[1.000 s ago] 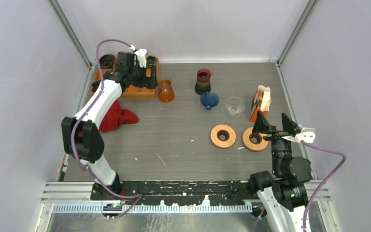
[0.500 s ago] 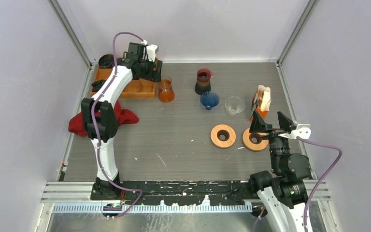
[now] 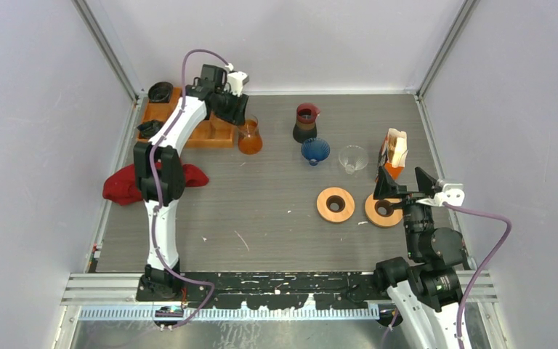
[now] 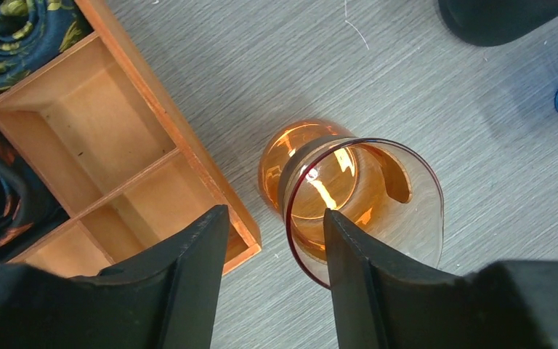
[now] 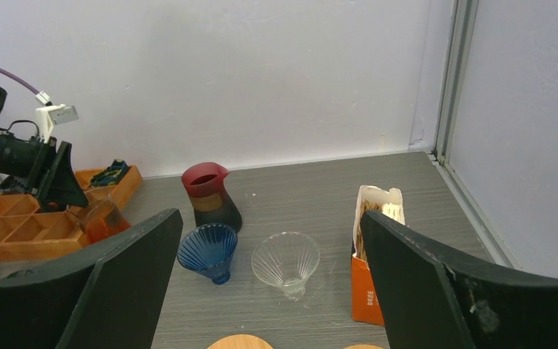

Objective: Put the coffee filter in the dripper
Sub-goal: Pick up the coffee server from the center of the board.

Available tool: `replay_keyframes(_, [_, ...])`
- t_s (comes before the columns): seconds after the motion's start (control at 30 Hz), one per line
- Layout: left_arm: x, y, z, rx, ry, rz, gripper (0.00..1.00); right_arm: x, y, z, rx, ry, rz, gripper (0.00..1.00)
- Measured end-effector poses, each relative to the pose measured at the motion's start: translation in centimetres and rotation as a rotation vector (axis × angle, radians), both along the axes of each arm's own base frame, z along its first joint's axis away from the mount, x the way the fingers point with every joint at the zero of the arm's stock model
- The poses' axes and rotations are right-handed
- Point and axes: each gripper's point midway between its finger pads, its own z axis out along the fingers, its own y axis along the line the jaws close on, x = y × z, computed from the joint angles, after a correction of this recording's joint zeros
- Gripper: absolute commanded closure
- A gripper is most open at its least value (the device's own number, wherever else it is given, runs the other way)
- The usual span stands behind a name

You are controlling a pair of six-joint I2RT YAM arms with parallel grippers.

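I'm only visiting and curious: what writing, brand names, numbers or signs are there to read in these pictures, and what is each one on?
None can be read in any view.
Filter box: a small pale print low on its orange front, too blurred to read.
The glassware, wooden tray and arms show no legible label.
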Motion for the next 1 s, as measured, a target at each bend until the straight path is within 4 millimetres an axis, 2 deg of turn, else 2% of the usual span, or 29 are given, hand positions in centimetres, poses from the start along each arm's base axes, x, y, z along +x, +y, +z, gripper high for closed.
replay_keyframes(0.33, [0.9,-2.0,-0.6,0.047,-0.031,-0.128,0.62,0.0,0.0,0.0,0.0,0.0,0.001,0.0])
replay_keyframes(0.5, [0.2,-2.4,-1.7,0.083,-0.011,-0.177,0.79,0.2,0.1,-0.2,-0.002,0.009,0.001,0.0])
replay_keyframes(0.73, [-0.6,-2.7,-1.9,0.105,0.004,-0.193,0.95,0.2,0.1,-0.2,-0.003,0.011,0.003,0.0])
replay_keyframes(0.83, [-1.1,-2.7,-1.7,0.112,0.012,-0.175,1.0,0.2,0.1,-0.2,-0.003,0.011,0.003,0.0])
replay_keyframes(1.0, [-2.9,-2.0,-1.0,0.105,0.043,-0.088,1.0,0.2,0.1,-0.2,-0.004,0.011,0.002,0.0])
